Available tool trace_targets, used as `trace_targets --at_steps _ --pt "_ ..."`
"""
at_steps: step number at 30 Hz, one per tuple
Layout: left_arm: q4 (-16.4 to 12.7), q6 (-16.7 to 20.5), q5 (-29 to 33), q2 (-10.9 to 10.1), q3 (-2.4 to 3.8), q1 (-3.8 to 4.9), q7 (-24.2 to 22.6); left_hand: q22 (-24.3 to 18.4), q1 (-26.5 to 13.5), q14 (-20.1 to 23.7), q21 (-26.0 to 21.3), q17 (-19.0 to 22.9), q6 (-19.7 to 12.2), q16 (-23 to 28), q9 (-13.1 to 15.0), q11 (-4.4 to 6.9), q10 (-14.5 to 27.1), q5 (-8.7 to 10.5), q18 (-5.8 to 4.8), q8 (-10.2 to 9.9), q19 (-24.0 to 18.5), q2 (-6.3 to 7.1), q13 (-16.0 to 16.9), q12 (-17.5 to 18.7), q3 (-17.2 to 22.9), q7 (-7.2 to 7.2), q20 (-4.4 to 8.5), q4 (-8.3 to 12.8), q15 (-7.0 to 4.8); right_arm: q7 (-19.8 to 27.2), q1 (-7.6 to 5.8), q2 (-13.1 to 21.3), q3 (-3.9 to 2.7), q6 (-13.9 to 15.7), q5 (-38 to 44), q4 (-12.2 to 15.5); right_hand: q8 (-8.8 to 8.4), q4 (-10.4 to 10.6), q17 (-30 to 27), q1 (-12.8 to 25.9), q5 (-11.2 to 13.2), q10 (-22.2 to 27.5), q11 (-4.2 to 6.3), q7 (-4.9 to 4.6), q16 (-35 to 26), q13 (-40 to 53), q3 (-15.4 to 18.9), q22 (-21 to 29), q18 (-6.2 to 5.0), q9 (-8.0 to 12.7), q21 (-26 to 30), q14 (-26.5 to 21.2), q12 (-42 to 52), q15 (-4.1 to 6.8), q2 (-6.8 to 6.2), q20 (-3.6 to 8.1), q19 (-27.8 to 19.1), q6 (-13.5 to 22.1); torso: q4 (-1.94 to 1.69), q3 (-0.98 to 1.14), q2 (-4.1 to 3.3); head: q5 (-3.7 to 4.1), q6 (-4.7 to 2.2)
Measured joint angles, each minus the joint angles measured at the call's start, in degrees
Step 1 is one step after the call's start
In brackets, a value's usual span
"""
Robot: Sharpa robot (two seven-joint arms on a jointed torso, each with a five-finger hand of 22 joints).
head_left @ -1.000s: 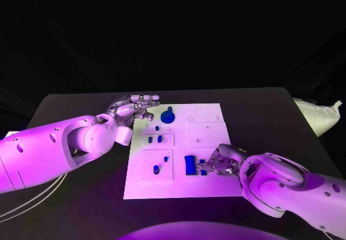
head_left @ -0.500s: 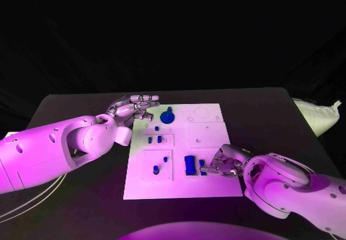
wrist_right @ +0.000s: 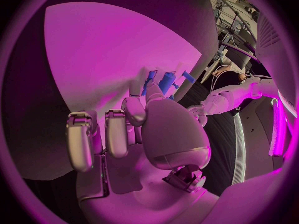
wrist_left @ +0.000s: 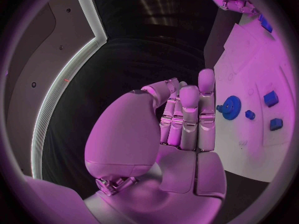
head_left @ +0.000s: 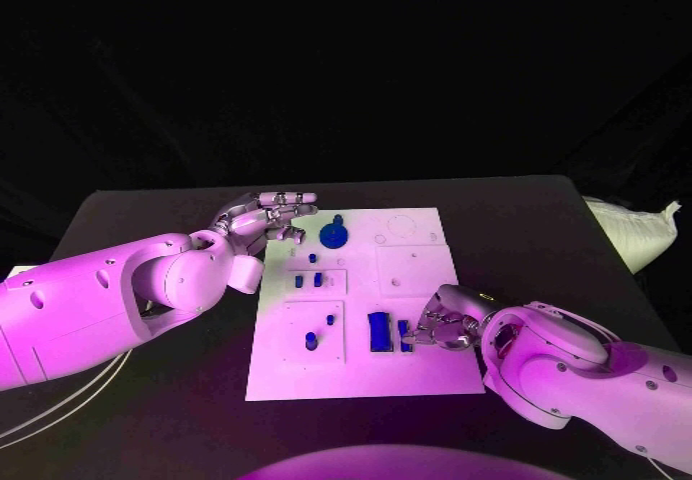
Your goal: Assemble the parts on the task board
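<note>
The white task board (head_left: 418,270) lies mid-table. A blue gear (head_left: 335,236) sits near its far left corner, with small blue parts (head_left: 300,281) in the sockets below it. A tall blue block (head_left: 381,330) stands near the front edge. My right hand (head_left: 441,324) hovers over the board beside that block, its curled fingertips pinching a small blue part (head_left: 405,337). From the right wrist view the blue block (wrist_right: 167,79) rises just past the thumb. My left hand (head_left: 268,214) hovers at the board's far left corner, fingers straight and holding nothing; the gear (wrist_left: 231,107) lies just beyond its fingertips.
The black table (head_left: 534,230) surrounds the board. A white bag (head_left: 635,232) lies off the table's right edge. White cables (head_left: 58,400) hang by my left arm at the front left. Two more small blue parts (head_left: 312,340) stand in the front left panel.
</note>
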State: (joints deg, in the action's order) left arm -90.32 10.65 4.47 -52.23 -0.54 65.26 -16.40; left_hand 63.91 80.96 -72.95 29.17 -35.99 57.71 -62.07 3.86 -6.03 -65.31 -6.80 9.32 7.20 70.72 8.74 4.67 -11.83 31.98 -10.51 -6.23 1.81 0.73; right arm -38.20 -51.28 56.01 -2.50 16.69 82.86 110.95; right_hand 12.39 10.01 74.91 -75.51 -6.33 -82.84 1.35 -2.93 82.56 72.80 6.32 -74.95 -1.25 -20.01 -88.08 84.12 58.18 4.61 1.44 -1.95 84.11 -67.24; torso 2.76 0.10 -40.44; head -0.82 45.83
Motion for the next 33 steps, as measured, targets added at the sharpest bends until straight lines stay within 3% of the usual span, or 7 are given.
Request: trace_targets --at_steps 7,14,17,20,23,29,33 --pt "0.0 0.0 0.0 0.0 -0.01 -0.04 0.0 0.0 0.0 0.0 0.0 0.0 0.0 0.0 0.0 0.0 0.0 0.0 0.0 0.0 0.0 0.0 0.0 0.0 0.0 0.0 0.0 0.0 0.0 0.7 0.09 0.7 0.09 0.4 0.4 0.5 -0.56 2.7 0.0 2.6 -5.7 0.1 -0.09 0.14 -0.3 -0.1 2.7 0.0 0.0 0.4 0.0 0.0 -0.1 0.0 -0.22 0.0 0.0 0.7 0.04 -0.02 -0.01 -0.12 -0.02" --pt "0.3 0.0 0.0 0.0 -0.03 -0.31 0.0 0.0 -0.1 0.2 0.0 0.2 0.0 0.3 0.0 -0.2 0.2 0.0 0.0 0.0 0.0 -0.14 0.0 -0.3 0.0 0.0 -0.02 0.0 0.23 6.0 -1.51 2.1 0.06 1.8 -2.9 -0.1 -1.48 4.9 -0.1 4.5 -3.6 1.7 -0.78 -0.81 -2.4 -2.1 5.1 0.0 0.0 0.3 1.9 0.0 -4.5 -0.01 -0.82 0.0 0.0 2.5 0.07 -0.07 0.19 -0.06 -0.47" --pt "0.8 0.0 0.0 0.3 -0.03 -0.79 0.0 -0.2 -1.2 0.6 -0.4 1.1 0.0 0.8 0.0 -0.19 0.6 0.0 0.0 0.0 -0.3 -0.5 0.0 -0.4 -0.6 0.0 -0.35 -0.2 0.51 12.2 -3.16 2.2 0.0 2.9 -8.7 -1.9 -3.04 4.6 -4.9 2.1 -3.7 4.7 -1.65 -1.85 -6.5 -5.7 4.7 0.0 -0.7 0.9 5.0 -0.1 -11.4 -0.85 0.47 -0.62 -1.3 5.1 0.07 -0.15 0.5 0.17 -1.1" --pt "1.6 0.1 0.1 0.8 -0.07 -1.28 -0.2 -1.4 -3.9 5.5 -2.6 6.2 0.0 4.9 0.0 -0.11 1.3 0.0 0.01 0.0 -2.9 0.17 0.0 -0.8 -3.3 0.01 -0.73 -1.5 0.73 20.1 -4.89 1.5 0.01 4.0 -17.7 -5.7 -4.93 2.8 -18.4 -2.2 -4.5 11.7 -2.94 -3.32 -18.4 -15.2 3.9 3.0 -3.84 1.6 13.7 -2.7 -28.2 -2.06 1.42 -1.57 -8.5 7.9 0.07 -0.32 1.12 0.51 -1.88" --pt "3.0 0.3 0.4 1.7 -0.08 -1.68 -0.5 -4.6 -5.2 11.1 -7.3 9.9 -0.4 11.2 0.0 -0.46 2.1 0.0 0.01 0.4 -7.5 0.45 -0.3 -1.0 -6.3 -0.01 -1.46 -2.6 1.27 28.3 -6.37 0.1 0.01 4.7 -28.4 -10.4 -6.9 1.5 -36.6 -6.3 -4.5 18.3 -4.76 -5.08 -38.4 -24.1 3.2 21.0 -8.14 2.7 33.7 -10.9 -39.0 -3.81 2.52 -3.02 -23.2 10.4 0.07 -0.57 1.92 0.86 -3.21" --pt "6.7 1.0 1.2 3.7 -0.09 -2.3 -1.8 -15.8 -4.6 18.7 -20.8 20.5 -0.8 32.4 0.0 -1.35 2.5 0.0 -0.01 0.4 -19.3 -0.26 -1.0 0.8 -8.8 -0.02 -4.76 -4.0 4.71 41.9 -8.47 -4.2 -0.03 4.2 -48.4 -20.5 -8.66 -0.6 -52.3 -11.9 -1.0 22.2 -8.25 -7.48 -63.7 -44.6 2.4 38.6 -8.48 6.2 57.3 -22.7 -53.5 -9.33 3.76 -7.84 -32.7 13.0 0.39 -0.96 3.84 1.13 -5.98" --pt "9.6 1.9 1.8 5.4 -0.08 -2.59 -3.3 -23.1 -3.8 19.7 -25.3 25.4 -0.8 41.9 0.0 -2.1 2.4 0.0 0.17 -0.4 -24.1 -0.98 -1.0 3.7 -9.8 -0.02 -7.26 -4.1 6.42 48.3 -9.15 -7.5 -0.09 3.3 -57.9 -26.5 -8.66 -2.9 -60.2 -12.2 -0.7 22.9 -9.44 -7.8 -72.5 -55.2 2.6 45.9 -8.48 9.1 66.2 -23.5 -54.3 -10.73 3.91 -9.87 -32.0 13.3 0.65 -1.02 4.76 1.14 -7.56"
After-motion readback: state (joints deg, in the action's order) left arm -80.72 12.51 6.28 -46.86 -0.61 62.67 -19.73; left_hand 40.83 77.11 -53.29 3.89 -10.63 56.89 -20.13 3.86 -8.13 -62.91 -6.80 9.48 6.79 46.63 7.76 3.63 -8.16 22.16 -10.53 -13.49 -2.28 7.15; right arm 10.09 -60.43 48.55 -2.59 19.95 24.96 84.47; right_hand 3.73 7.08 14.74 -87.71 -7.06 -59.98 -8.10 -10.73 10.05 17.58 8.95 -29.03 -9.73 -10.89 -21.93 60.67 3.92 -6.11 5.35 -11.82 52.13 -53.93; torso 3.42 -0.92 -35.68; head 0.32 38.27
